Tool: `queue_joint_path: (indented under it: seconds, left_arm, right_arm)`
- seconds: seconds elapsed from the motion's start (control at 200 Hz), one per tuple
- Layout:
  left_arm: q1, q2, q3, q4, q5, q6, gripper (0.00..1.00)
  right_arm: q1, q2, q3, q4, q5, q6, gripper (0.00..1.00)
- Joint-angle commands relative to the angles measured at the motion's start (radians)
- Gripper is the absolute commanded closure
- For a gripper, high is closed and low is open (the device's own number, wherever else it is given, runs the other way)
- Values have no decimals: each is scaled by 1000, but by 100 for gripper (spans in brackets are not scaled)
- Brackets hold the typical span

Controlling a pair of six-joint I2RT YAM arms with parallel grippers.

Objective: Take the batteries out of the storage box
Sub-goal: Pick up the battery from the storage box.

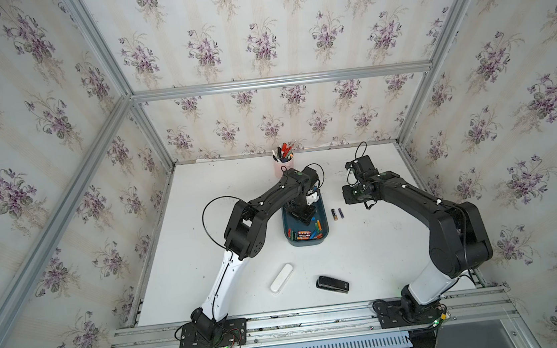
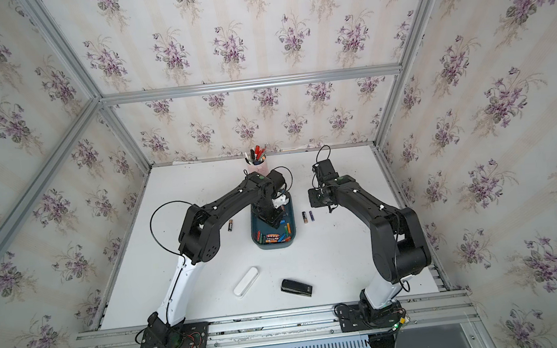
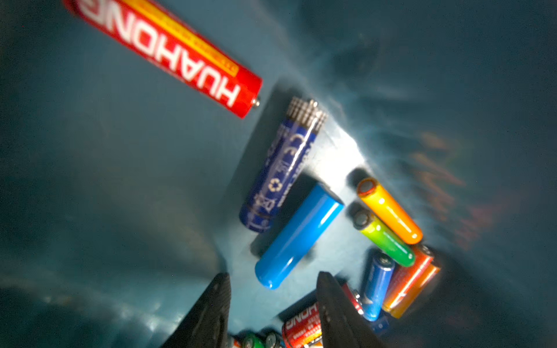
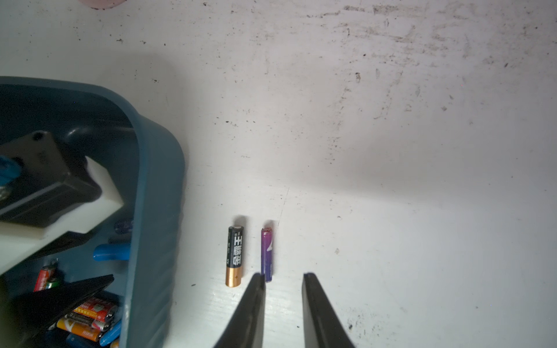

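The white table [image 1: 383, 259] is seen to carry the storage box [image 1: 308, 242] at its middle, with most batteries [image 1: 305, 235] heaped at the box's near end. The left gripper [image 3: 273, 280] is found inside the box, jaws spread, nothing pinched. The right gripper [image 4: 283, 275] is held over bare table outside it, jaws slightly parted and empty, beside a purple battery [image 4: 267, 254] and a black-and-gold battery [image 4: 234, 256]. The left gripper is therefore judged the nearer. A light blue battery [image 3: 298, 235] lies just ahead, its near end between the tips, long axis slanting away rather than across the gap.
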Motion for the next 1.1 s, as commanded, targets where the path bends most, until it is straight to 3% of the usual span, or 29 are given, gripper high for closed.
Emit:
queue_joint_path:
  seconds: [0.0, 0.265, 0.654, 1.099]
  left_arm:
    - [0, 8, 9, -6, -28, -13, 53]
    - [-2, 2, 13, 25, -60, -54, 55]
    - [-23, 62, 74, 37, 19, -53, 55]
    - [-22, 63, 64, 6, -47, -76, 77]
  right_arm:
    - [0, 2, 3, -1, 6, -4, 73]
    - [0, 0, 10, -7, 9, -8, 73]
    - [0, 27, 28, -20, -11, -16, 73]
    - [0, 26, 38, -17, -16, -11, 74]
